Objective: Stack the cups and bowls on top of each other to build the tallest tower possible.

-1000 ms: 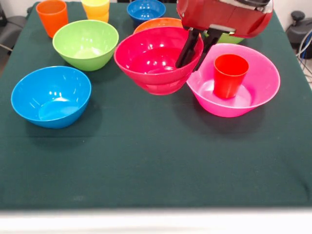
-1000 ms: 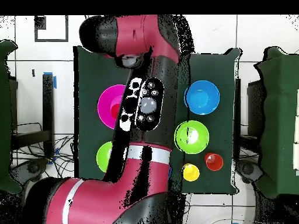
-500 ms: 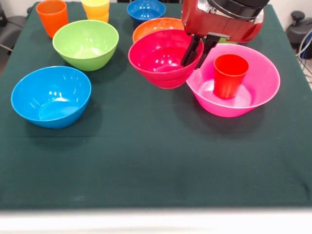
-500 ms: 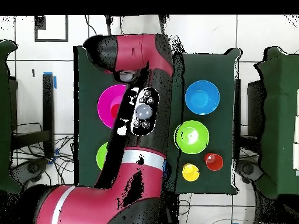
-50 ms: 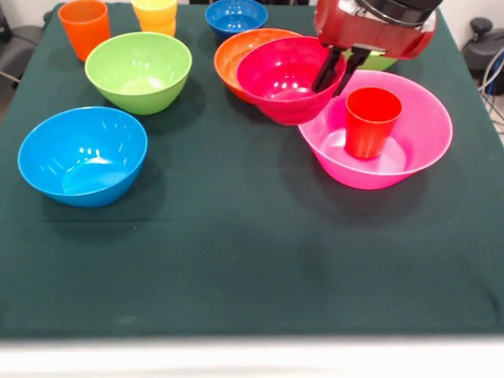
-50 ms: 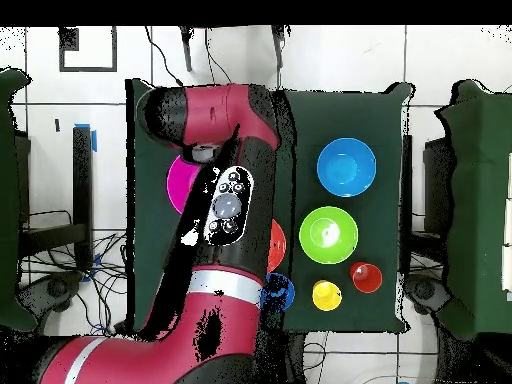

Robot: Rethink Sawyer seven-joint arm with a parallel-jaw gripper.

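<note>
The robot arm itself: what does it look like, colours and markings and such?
The arm is thick, rounded and glossy dark red, with black sections and a pale silver band near its base. An oval black panel on top carries round buttons. The gripper has two slim black fingers under a red head.

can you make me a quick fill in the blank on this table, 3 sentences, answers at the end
1. The gripper is shut on the rim of the ____ bowl, holding it off the cloth.
2. The red cup stands upright inside the big ____ bowl.
3. The bowl nearest the camera in the front view, alone at the left, is light ____.

Missing words: crimson; pink; blue
</note>
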